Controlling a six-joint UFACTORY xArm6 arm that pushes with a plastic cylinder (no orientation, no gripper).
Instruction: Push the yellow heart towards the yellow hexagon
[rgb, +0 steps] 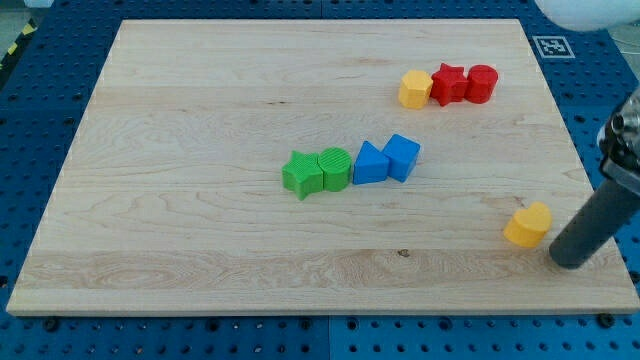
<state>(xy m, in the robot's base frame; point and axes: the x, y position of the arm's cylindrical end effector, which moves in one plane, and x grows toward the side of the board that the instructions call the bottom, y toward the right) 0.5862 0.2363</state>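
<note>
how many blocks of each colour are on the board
yellow: 2, the hexagon and the heart
red: 2, a star and a round block
green: 2, a star and a round block
blue: 2
total: 8

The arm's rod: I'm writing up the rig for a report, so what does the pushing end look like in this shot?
My tip ends a straight, round, dark grey rod with a matte, plain surface and a blunt end. At the view's right edge it joins a wider dark collar with a lighter metallic part. No cables or markings show. The tip stands just right of the yellow heart.
</note>
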